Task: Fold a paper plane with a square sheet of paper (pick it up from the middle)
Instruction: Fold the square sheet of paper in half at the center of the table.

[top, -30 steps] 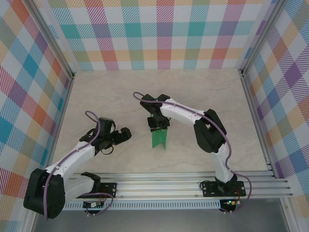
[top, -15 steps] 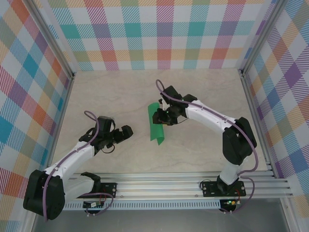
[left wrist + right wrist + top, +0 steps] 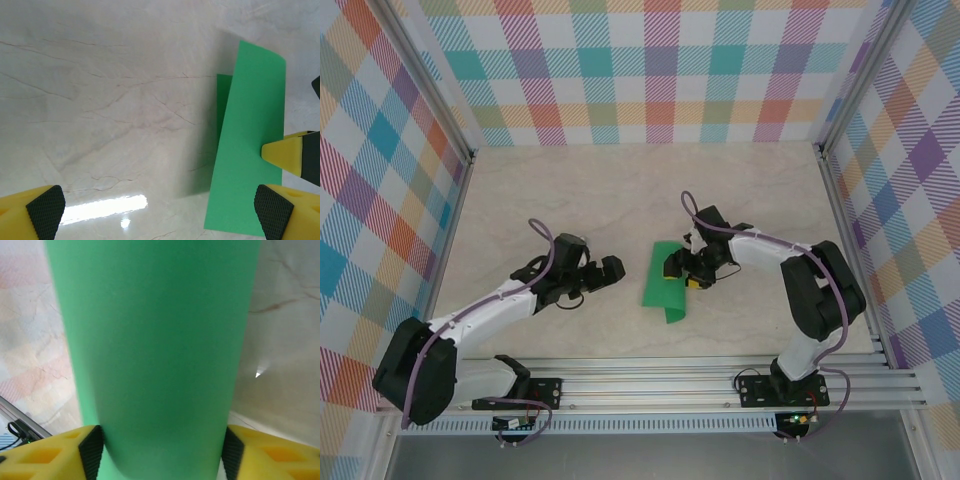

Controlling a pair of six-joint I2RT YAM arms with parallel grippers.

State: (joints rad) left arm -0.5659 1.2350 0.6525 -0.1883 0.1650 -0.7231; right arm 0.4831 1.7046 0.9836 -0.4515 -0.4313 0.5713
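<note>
On the pale table (image 3: 570, 200) the green sheet of paper (image 3: 663, 290) lies just toward 3 o'clock of centre, bent into a loose doubled strip with no sharp crease or point, so I judge nearly all the folding remains. The left claw (image 3: 603, 277) hangs released at the sheet's 9 o'clock. The right claw (image 3: 688, 272), at its 2 o'clock, has the sheet between parted fingers; whether it grips I cannot tell.
</note>
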